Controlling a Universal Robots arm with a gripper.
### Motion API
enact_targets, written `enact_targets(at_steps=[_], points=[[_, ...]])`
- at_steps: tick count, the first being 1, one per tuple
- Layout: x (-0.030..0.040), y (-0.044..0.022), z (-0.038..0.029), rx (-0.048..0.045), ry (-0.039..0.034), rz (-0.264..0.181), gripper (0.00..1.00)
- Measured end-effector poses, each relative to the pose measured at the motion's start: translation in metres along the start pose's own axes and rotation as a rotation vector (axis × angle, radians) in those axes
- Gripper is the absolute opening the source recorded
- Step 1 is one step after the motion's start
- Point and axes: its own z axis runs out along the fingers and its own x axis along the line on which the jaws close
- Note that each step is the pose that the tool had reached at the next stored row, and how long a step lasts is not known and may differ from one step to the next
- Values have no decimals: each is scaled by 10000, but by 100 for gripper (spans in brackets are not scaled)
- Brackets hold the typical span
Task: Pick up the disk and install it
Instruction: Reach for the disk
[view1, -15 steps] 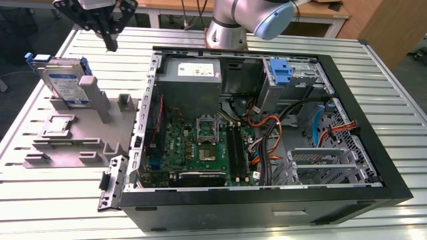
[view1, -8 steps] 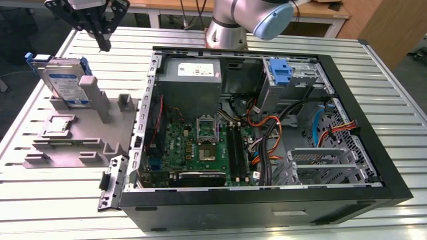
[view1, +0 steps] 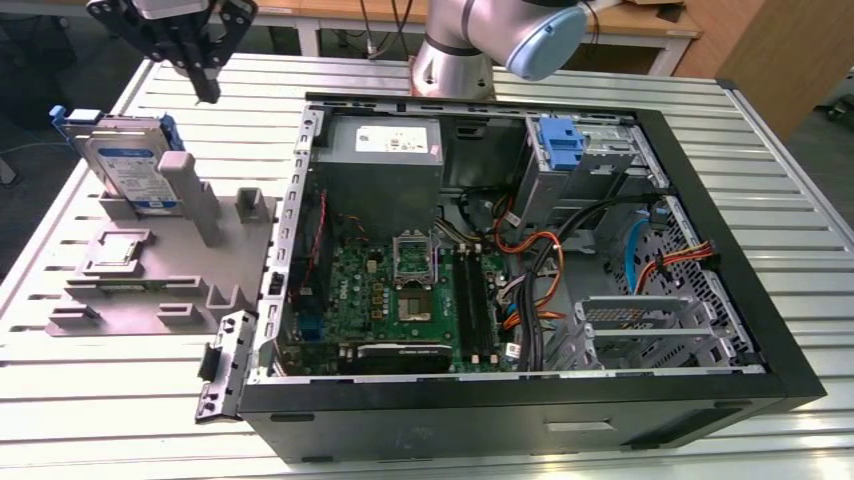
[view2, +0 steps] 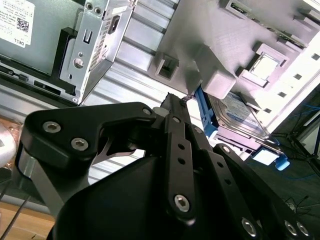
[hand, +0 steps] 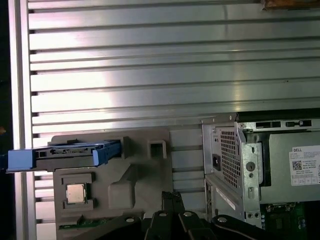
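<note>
Our black gripper (view1: 204, 90) hangs over the slatted aluminium table (view1: 80, 400), fingers pinched together on nothing. Near it and lower, the flat silver-grey disk in its blue plastic frame (view1: 134, 165) stands upright at the far edge of the grey plastic fixture (view1: 147, 290), beside the open black computer case (view1: 534, 410)

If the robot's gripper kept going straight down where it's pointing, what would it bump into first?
Most likely the grey holder, near its edge beside the slatted metal table, not the disk standing in it. The gripper hangs above that spot, but depth is hard to judge.
</note>
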Motion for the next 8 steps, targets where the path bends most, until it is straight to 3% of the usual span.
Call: enact_targets(at_steps=[8], points=[[59,-4,2,-1,-1,0,10]])
